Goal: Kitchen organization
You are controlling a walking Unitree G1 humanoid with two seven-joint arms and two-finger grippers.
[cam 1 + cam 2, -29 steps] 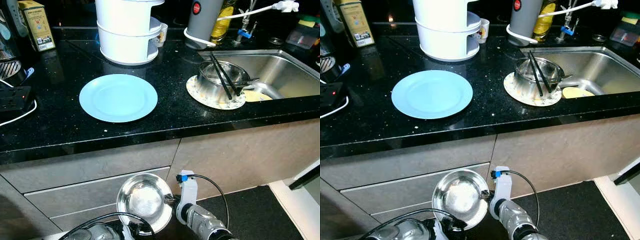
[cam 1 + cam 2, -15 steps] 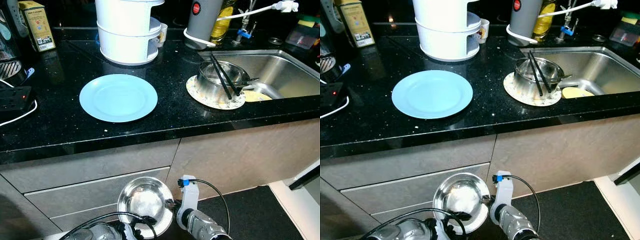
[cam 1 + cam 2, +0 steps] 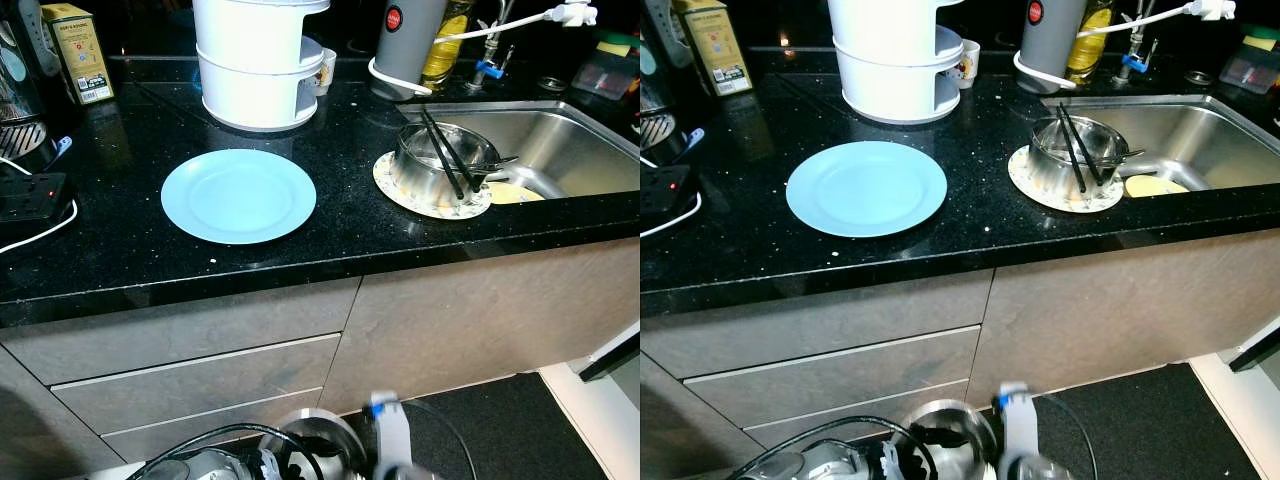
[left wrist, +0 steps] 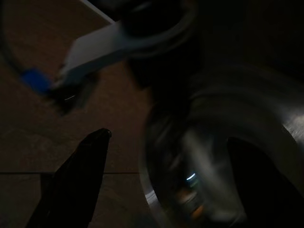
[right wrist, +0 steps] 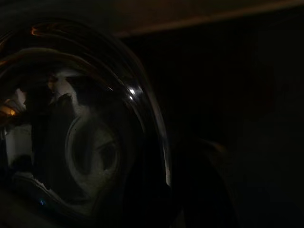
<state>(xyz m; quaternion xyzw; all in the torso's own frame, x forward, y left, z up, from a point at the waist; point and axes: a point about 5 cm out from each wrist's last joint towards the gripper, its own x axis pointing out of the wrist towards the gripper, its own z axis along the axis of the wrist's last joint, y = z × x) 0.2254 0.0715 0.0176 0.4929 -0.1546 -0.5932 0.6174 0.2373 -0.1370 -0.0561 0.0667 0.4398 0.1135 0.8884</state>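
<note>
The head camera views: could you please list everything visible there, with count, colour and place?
plate: 1, light blue, on the black counter, left of centre
steamer: 1, white, tiered, behind the plate
metal bowl: 1, silver, on a patterned plate beside the sink
chopsticks: 2, black, lying across that bowl
tin: 1, yellow, back left
power strip: 1, black, left edge
drawers: 3, grey, below the counter
steel bowl: 1, silver, low before the drawers
left end effector: black fingers beside the steel bowl
right arm: blurred, next to the steel bowl
</note>
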